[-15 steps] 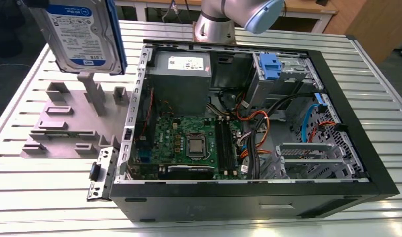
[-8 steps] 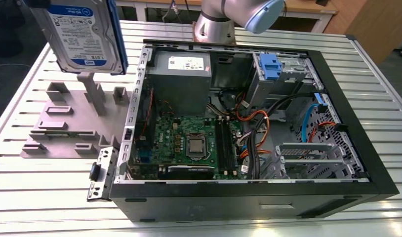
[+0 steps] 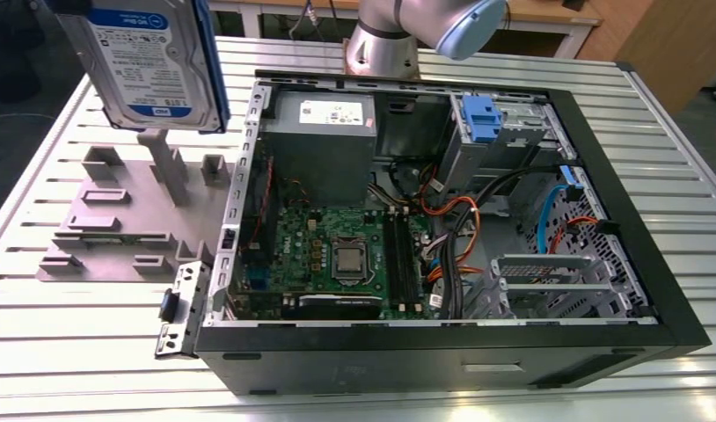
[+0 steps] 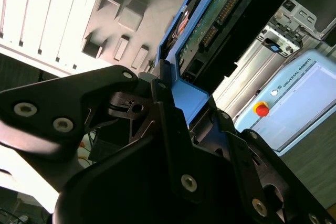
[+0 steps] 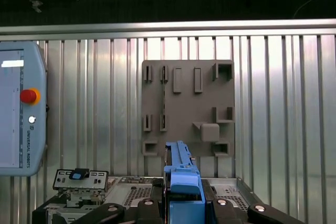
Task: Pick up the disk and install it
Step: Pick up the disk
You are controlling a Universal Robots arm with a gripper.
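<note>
Disk (image 3: 153, 66) running off exterior view's upper edge, top end being cropped. Grey post (image 3: 168, 167) just below disk hiding its tip behind disk. In first wrist view, disk's end nearest gripper (image 5: 182, 203) hiding between fingers, both flat faces lying edge-on, out of sight.

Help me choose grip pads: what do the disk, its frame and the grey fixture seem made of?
The disk: apparently silvery metal casing under a glossy printed label. Its frame: smooth blue plastic, moulded edges. The fixture: matte grey, likely plastic, judging by its blocky moulded slots.
</note>
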